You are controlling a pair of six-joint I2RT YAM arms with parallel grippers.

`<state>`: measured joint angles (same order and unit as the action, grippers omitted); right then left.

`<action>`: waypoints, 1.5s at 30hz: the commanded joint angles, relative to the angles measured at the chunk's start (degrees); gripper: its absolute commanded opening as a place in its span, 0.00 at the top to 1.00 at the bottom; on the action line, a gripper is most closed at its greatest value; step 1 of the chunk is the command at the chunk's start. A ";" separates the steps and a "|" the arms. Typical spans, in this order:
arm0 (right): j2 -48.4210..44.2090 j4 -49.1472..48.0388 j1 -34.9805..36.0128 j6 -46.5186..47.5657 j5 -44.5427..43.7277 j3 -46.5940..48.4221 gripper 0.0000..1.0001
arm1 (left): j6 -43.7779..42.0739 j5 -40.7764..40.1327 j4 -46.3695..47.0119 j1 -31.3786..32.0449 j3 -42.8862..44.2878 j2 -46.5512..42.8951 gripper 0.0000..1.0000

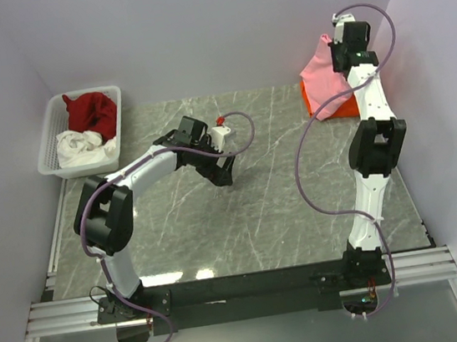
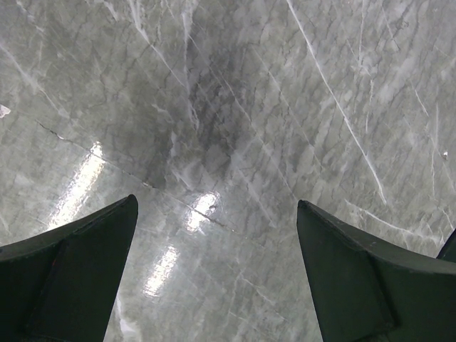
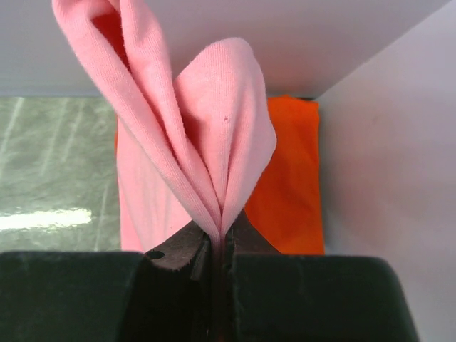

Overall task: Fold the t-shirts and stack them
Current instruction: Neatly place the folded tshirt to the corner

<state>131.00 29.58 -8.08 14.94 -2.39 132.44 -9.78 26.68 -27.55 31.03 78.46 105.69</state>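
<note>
My right gripper (image 1: 338, 57) is at the far right corner, shut on a light pink t-shirt (image 1: 320, 74) that hangs from it above a folded bright orange t-shirt (image 1: 317, 102). In the right wrist view the pink cloth (image 3: 192, 142) is pinched between the shut jaws, with the orange shirt (image 3: 292, 185) flat on the table behind it. A dark red t-shirt (image 1: 91, 111) and a white t-shirt (image 1: 82, 147) lie crumpled in the basket. My left gripper (image 1: 222, 172) is open and empty just above bare table (image 2: 228, 142) at the middle.
The white lattice basket (image 1: 49, 148) stands at the far left, at the table's edge. Walls close in at the back and on both sides; the right wall (image 3: 399, 178) is close to the orange shirt.
</note>
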 commanded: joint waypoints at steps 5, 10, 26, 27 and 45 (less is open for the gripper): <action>0.66 -7.43 -1.33 2.55 -4.72 -1.04 1.00 | -0.50 -0.40 -0.57 -0.09 2.93 -0.40 0.01; 1.45 -13.40 -1.68 4.22 -13.94 -3.76 0.67 | 0.64 -1.62 -1.01 -0.26 4.16 0.13 0.00; -2.41 -13.32 -2.82 3.52 -11.77 -6.40 0.33 | 5.03 -0.66 -0.66 -2.55 4.43 -1.98 0.01; -3.46 -13.76 -2.82 3.78 -9.06 -7.19 0.33 | 5.30 -0.57 -0.49 -2.55 3.90 -2.41 0.00; 7.69 -9.44 -2.56 16.16 9.60 -3.93 1.00 | 7.14 1.19 -0.84 -4.39 0.47 -4.88 0.01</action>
<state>136.18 21.67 -10.50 25.02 6.96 128.68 -3.31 26.50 -28.67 27.00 79.75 103.83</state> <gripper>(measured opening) 0.007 0.995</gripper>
